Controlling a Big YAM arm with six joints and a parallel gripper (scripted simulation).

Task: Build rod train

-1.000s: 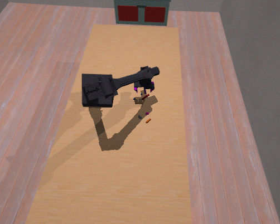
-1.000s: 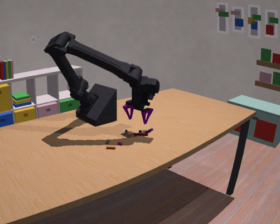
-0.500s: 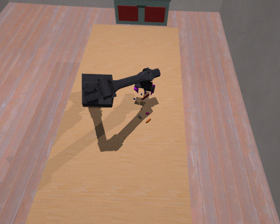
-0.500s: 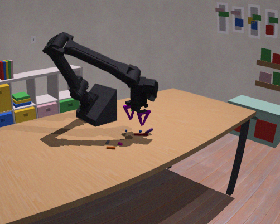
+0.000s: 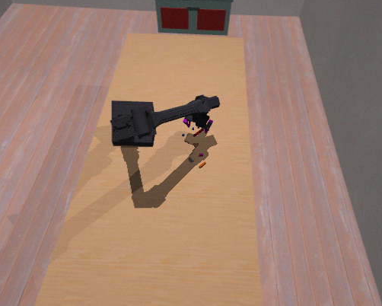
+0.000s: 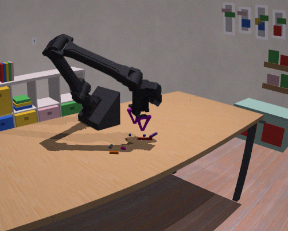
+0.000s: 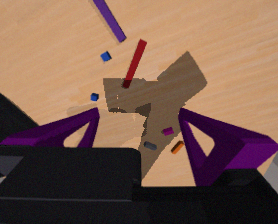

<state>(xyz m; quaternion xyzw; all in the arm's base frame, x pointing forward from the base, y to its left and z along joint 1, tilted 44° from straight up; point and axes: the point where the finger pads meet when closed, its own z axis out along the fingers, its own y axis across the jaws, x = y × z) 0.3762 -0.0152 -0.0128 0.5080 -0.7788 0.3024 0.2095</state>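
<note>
- The hand (image 6: 139,121) is hanging above the table (image 6: 191,119) with its purple fingers spread wide apart and nothing between them, which reads as readiness for a first pick.
- Red is 7 and magenta is 2, so I am judging these two as the pair that adds up to 9. The red rod (image 7: 135,63) is lying flat just ahead of the hand, one end in the arm's shadow. The magenta rod (image 7: 168,131) is lying apart from it, nearer the wrist camera.
- The purple rod (image 7: 110,20) is resting beyond the red rod's far end, close to it and at an angle. It is probably crowding the space a train needs, since spare rods must stay well apart from it.
- Two blue rods (image 7: 105,56) are sitting beside the red rod, one near its middle and the other (image 7: 94,97) near its shadowed end, so that side is tight too.
- The grey rod (image 7: 150,146) and the orange rod (image 7: 177,147) are lying near the magenta rod, leaving little room for wide fingers around it.
- All rods are staying well inside the table edges, and open wood is stretching out on every side of the cluster for laying the train.
</note>
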